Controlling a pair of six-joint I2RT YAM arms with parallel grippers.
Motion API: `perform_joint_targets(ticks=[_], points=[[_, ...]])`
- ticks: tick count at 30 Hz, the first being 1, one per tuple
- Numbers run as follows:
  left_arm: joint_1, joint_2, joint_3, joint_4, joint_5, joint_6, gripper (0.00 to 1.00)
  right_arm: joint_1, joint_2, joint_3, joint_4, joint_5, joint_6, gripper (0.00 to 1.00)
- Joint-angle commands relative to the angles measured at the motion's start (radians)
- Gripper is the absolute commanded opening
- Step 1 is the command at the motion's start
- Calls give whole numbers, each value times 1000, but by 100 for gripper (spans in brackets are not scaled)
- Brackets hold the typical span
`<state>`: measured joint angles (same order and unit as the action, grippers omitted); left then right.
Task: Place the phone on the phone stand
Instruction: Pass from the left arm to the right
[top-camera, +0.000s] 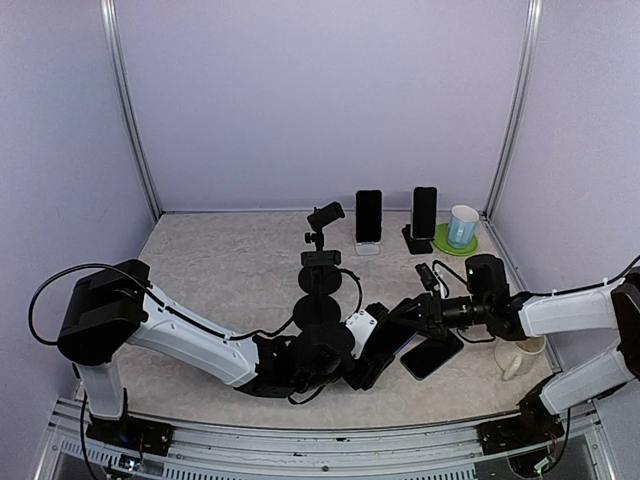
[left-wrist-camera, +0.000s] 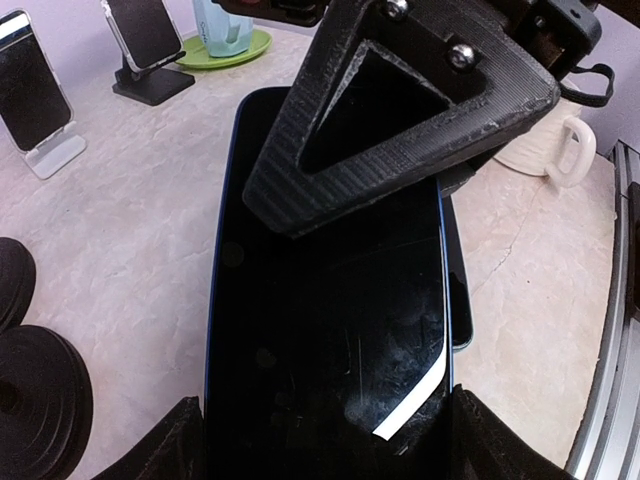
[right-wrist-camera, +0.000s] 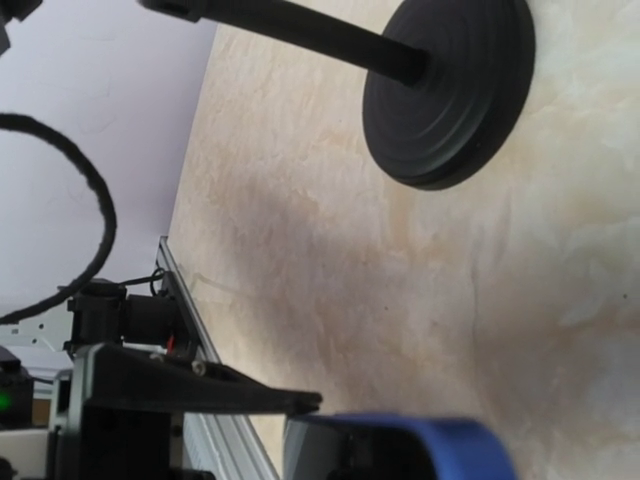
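The phone (left-wrist-camera: 330, 340), dark-screened with a blue rim, is sitting lengthwise between the two fingers of the left gripper (left-wrist-camera: 328, 448), which is pinching it by its long edges at the near end, jaws spread to the phone's full width. From the opposite side the right gripper (top-camera: 398, 322) is meeting the phone's far end: one of its triangular fingers (left-wrist-camera: 400, 110) is lying across the top of the screen, and in the right wrist view the blue rim is showing just beside a fingertip, but whether those jaws are actually clamping cannot be told. The phone is hanging tilted over the marbled table (top-camera: 220, 270), at front centre, just right of the black phone stand (top-camera: 322, 285) with its round base. A second phone (top-camera: 432, 357) is lying flat on the table, partly under the held one's right edge. A white mug (top-camera: 520, 358) is standing near the right edge. At the back, two more phones (top-camera: 369, 216) (top-camera: 425, 212) are leaning on small stands, beside a blue cup (top-camera: 462, 226) on a green coaster (top-camera: 455, 243)
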<state>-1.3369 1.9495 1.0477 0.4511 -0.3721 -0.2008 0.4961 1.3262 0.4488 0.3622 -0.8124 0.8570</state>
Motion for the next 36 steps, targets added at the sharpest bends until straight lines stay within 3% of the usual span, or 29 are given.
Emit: perform_joint_targets(ticks=[1, 9, 18, 24, 29, 33, 36], points=[[-5, -33, 18, 61, 0, 5, 71, 15, 12, 0, 27, 19, -11, 42], [-7, -34, 19, 66, 2, 5, 71, 18, 27, 1, 31, 32, -1, 37], [-7, -34, 19, 61, 1, 6, 71, 21, 23, 0, 52, 36, 7, 0], [-8, -39, 18, 60, -5, 7, 71, 21, 22, -2, 70, 23, 14, 0], [-7, -62, 13, 50, -28, 10, 82, 21, 15, 2, 62, 13, 3, 0], [-9, -106, -12, 42, -51, 6, 97, 21, 1, 27, -3, 41, -42, 0], [-11, -146, -38, 34, -75, 2, 99, 21, -12, 50, -65, 79, -79, 0]])
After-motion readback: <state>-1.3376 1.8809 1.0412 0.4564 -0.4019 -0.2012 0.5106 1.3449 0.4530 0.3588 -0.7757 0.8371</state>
